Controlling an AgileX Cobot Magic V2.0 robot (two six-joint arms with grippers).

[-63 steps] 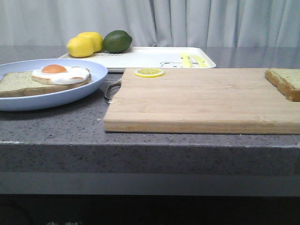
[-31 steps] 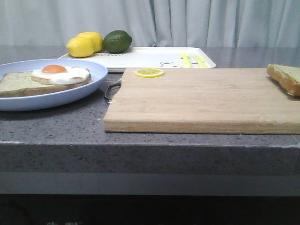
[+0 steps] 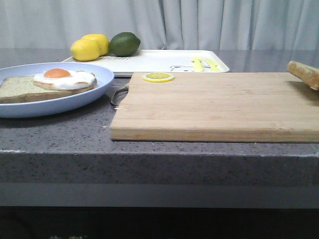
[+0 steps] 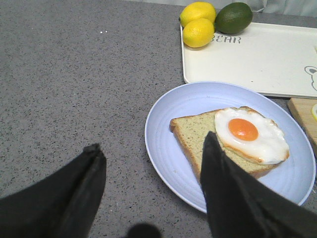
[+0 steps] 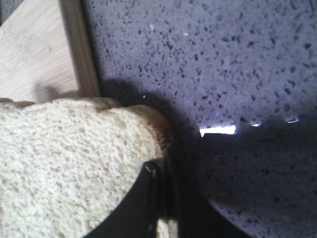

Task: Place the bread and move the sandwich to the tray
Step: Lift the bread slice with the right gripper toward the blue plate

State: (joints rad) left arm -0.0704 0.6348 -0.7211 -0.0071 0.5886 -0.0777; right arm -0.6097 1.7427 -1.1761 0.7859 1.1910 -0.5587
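The tray [image 4: 257, 59] reads "BEAR"; left gripper [image 4: 151, 171] partly open — right gripper [image 5: 153, 198] seemingly pinching the bread [image 5: 69, 168].

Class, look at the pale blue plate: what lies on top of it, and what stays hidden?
On the plate lies one bread slice with a fried egg on top. The bread beneath the egg is covered.

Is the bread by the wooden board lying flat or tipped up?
Tipped up: the thick brown-crusted bread slice slants above the wooden cutting board, pinched by the right gripper.
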